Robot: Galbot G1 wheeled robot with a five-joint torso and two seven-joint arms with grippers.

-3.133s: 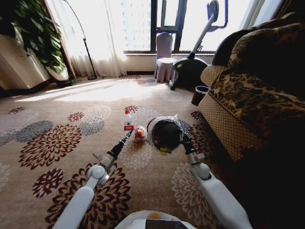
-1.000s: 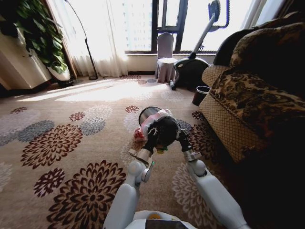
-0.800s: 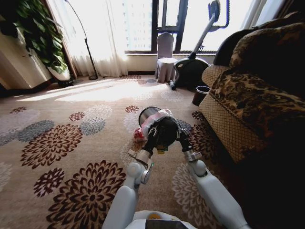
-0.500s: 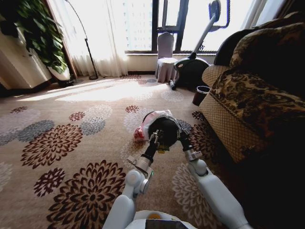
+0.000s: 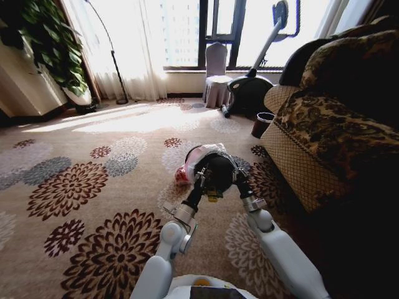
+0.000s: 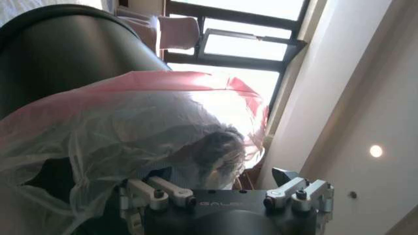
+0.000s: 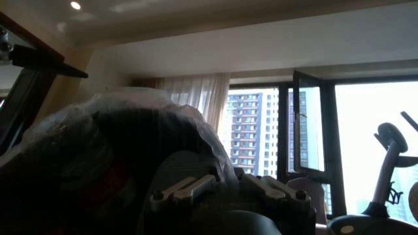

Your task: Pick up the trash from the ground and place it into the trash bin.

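- Trash bin (image 5: 215, 172) hangs tipped above the carpet (image 5: 93, 205), your right claw (image 5: 235, 177) pinching its lined rim.
- Your left claw (image 5: 201, 179) sits at the bin's mouth, fingers spread.
- Red-white wad (image 5: 182, 175) lies on the carpet just left of the bin.

Both arms reach fwd from the torso and converge ahead of the robot, above the carpet. Left arm: white upper link rises from bottom centre of head view, elbow bent, dark forearm angles up and inward; left gripper (image 5: 201, 177) sits at the near-left side of the trash bin (image 5: 215, 171), fingers (image 6: 287, 185) spread apart w/ nothing between them. Right arm: white link comes up from lower right, wrist joint mid-way, dark forearm slants inward; right gripper (image 5: 237, 177) is pressed to the bin's right side, clamped on its lined rim, holding the bin tipped w/ its mouth toward the robot.
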